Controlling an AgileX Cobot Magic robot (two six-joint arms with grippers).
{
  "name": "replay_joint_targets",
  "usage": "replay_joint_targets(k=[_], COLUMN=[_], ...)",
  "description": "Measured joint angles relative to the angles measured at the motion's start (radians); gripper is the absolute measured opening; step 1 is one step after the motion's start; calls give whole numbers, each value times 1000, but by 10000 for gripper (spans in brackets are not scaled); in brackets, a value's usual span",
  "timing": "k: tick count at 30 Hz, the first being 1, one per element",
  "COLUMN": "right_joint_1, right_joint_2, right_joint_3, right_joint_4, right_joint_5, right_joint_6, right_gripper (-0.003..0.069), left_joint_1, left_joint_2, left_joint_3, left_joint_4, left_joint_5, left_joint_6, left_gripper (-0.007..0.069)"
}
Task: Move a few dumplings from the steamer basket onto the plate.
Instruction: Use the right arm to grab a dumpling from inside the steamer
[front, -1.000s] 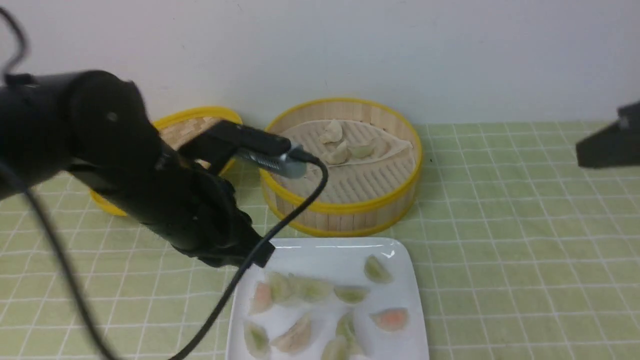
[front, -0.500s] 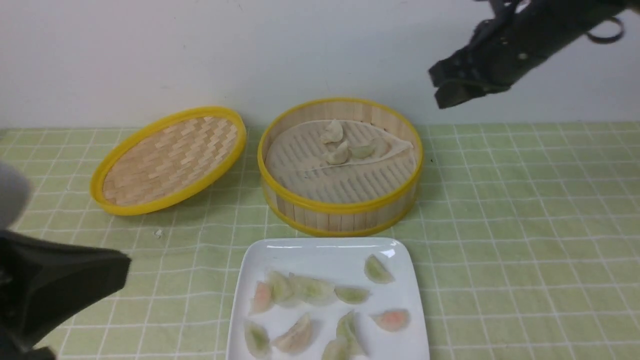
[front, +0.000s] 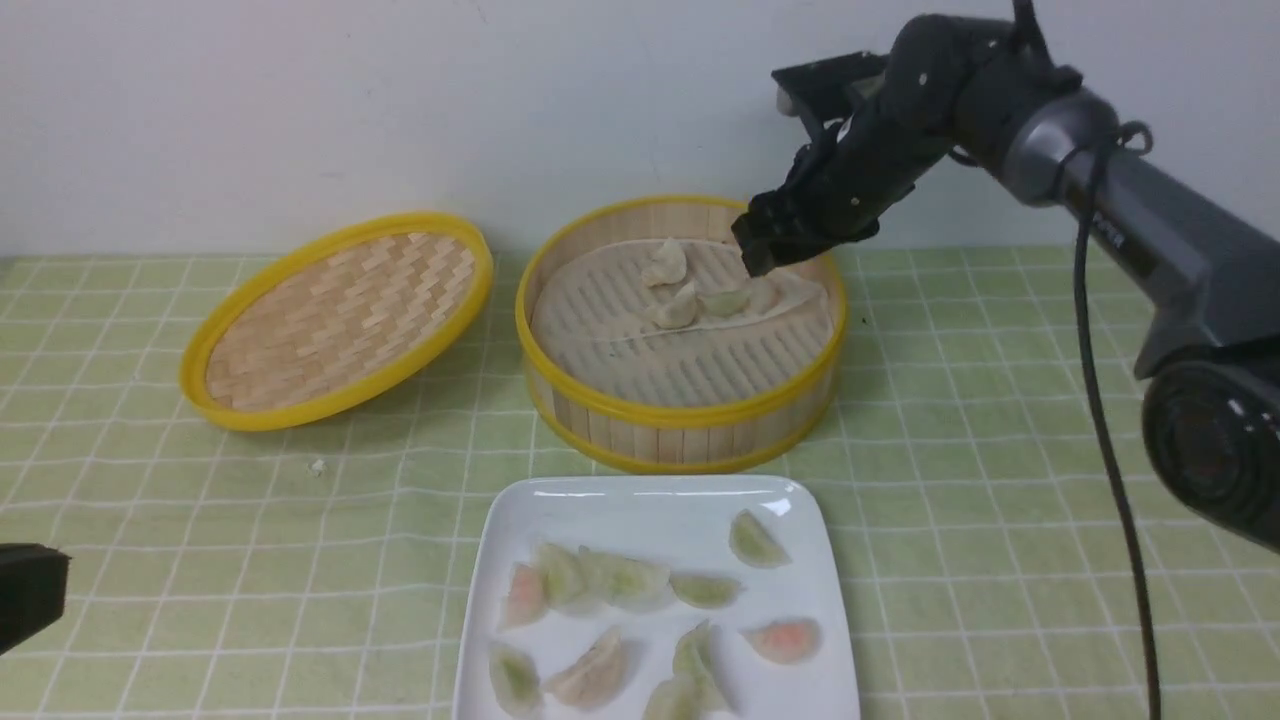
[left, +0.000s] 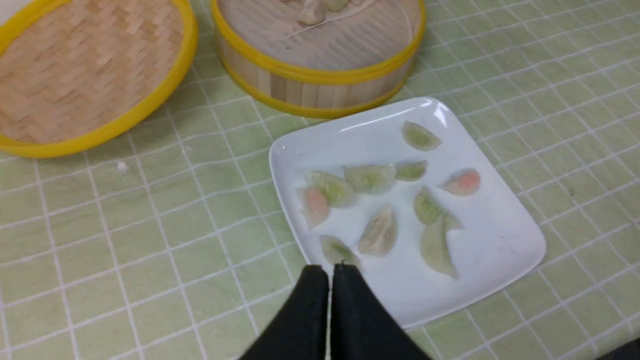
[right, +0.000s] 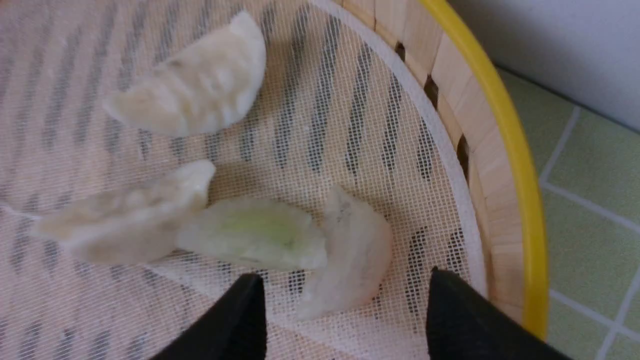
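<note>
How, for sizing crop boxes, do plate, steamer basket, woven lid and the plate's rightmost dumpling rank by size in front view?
Largest: plate or steamer basket: unsure, plate nearer and cropped
woven lid
Smallest: rightmost dumpling

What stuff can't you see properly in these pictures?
- Front view: the right hand hides part of the steamer basket's far wall.
- Front view: the bottom edge cuts off the plate and its nearest dumplings.
- Left wrist view: the top edge cuts off the steamer basket's back, and the left hand covers some plate rim.
- Right wrist view: the plate is outside the picture.
</note>
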Motion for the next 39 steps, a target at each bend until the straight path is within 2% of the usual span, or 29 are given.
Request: replay_joint_targets(k=[10,13,18,20,22,26,35,39], right_joint_1=[20,28,36,37,37,38,41,41], right_joint_2=[66,67,66,60,52,20,-79,-42], right_joint_3=[-8,-13,-34,-59,-87,-175,-214,-214], right_joint_4=[-10,-37,-65,-70,-72,-74,-74,-83], right_joint_5=[-68,-69,-28,20,72,148,156,158], right_joint_6=[0,0,0,0,0,13,61,73], right_gripper=[371,297,81,27,3,-11,-11,27], left_joint_1=[0,0,0,0,0,0,0,0], left_joint_2=[0,0,0,0,0,0,0,0], left_joint_3=[1,1,1,1,1,1,1,1], left_joint_4=[68,81,81,81,81,81,81,81], left_joint_5=[3,3,3,3,3,2,1,1], left_joint_6=[-10,-11,-11,-11,-11,-11,-11,-11], left_gripper=[-6,-6,-6,-6,-6,-6,-6,-6])
